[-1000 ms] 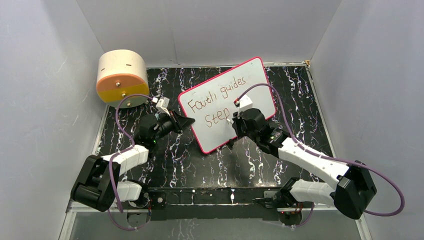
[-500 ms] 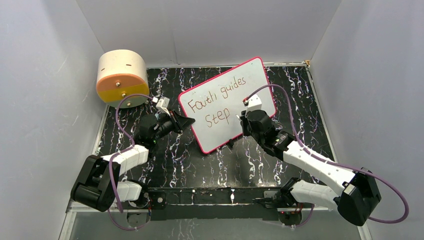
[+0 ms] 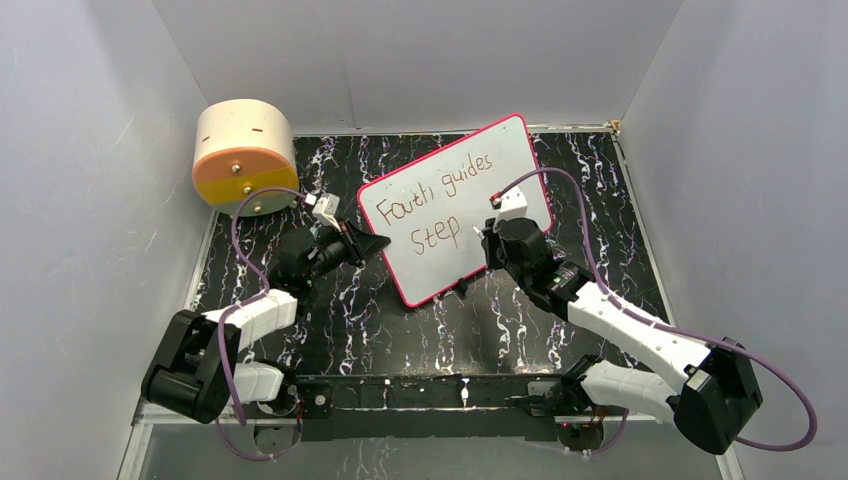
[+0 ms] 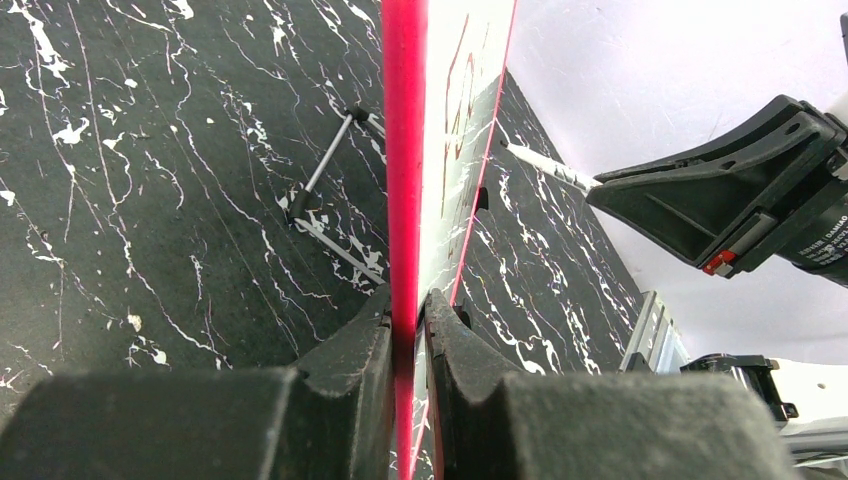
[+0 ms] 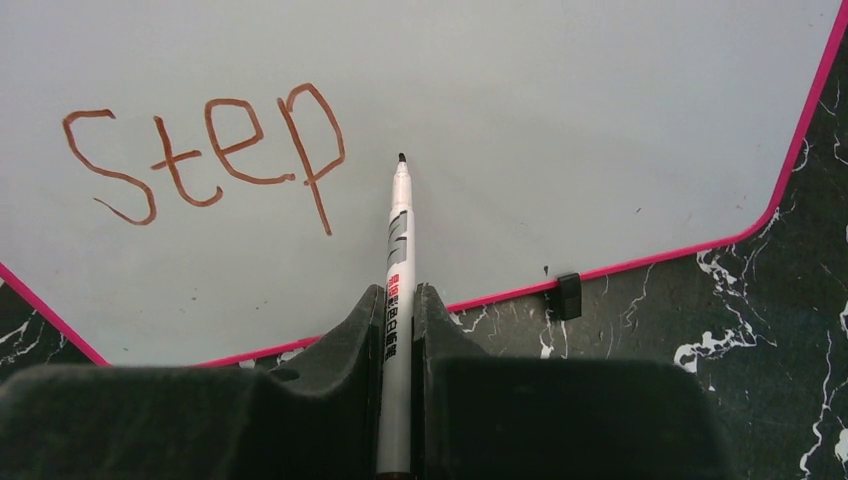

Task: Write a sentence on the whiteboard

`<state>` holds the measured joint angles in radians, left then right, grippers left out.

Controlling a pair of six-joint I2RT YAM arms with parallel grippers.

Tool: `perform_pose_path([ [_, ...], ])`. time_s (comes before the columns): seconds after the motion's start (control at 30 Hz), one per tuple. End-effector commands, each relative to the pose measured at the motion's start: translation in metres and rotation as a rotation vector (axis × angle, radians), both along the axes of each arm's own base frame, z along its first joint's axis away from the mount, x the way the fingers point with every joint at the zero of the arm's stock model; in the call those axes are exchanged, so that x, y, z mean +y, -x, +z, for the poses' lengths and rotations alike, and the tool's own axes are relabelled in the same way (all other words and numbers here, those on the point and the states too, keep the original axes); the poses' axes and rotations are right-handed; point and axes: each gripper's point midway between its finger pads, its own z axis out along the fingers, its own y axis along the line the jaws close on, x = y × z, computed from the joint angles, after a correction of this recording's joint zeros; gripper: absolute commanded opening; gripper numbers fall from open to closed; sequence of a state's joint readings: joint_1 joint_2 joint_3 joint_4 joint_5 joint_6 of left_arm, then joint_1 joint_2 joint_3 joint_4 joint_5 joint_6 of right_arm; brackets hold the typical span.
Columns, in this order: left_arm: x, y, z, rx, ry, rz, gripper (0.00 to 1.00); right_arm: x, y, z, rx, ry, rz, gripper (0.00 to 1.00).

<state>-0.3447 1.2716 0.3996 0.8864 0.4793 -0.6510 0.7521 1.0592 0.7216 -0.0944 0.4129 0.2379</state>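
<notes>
**Sentence** (image 3: 465, 178), thin brownish-red marker script, sits in two lines on the large white, pink-framed whiteboard (image 3: 515, 145). The board stands tilted near the middle of the black white-veined bench (image 3: 600, 190), its long axis running 8 to 2 o'clock. The second line reads "Step", with no final "s" yet. Judged: that last letter is the step in hand.

**Jaws:**
- Left jaws are clenched on the board's pink frame at its 9 o'clock edge.
- Right jaws are grasping a slim white marker pen (image 5: 397, 250), tip just at 3 o'clock of the "p".

**Risks:**
- The board is held by one edge pinch plus a thin wire prop (image 4: 325, 170). Pen pressure far from the pinch could swing or flex it and skip the stroke.
- The tip is close to the "p", so the "s" may run into it.
- The pen may slide back between the jaws under push.

**Unresolved:**
- Whether the tip touches the surface.
- The pen's rear end is cut off.
- The right arm (image 3: 610, 315) covers the board's 4 o'clock edge from above.
- The first word is ambiguous ("Faith"?).

A round tan-and-orange drum (image 3: 243, 150) sits at 10 o'clock, well apart.
</notes>
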Motion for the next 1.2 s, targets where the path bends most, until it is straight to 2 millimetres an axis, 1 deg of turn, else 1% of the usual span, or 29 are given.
perform_pose_path([
  [0.0,0.000,-0.003,0.002,-0.008,-0.020,0.005,0.00,0.011,-0.010,0.031,-0.102,-0.093,0.020,0.00],
  [0.33,0.000,-0.002,0.002,-0.008,-0.020,0.004,0.00,0.016,-0.020,0.044,-0.163,-0.105,0.022,0.00],
  [0.87,0.000,-0.002,0.002,-0.009,-0.021,0.003,0.00,0.024,-0.030,0.034,-0.144,-0.087,0.035,0.00],
  [1.17,0.000,-0.001,0.003,-0.012,-0.022,0.003,0.00,0.031,-0.031,0.030,-0.133,-0.088,0.058,0.00],
])
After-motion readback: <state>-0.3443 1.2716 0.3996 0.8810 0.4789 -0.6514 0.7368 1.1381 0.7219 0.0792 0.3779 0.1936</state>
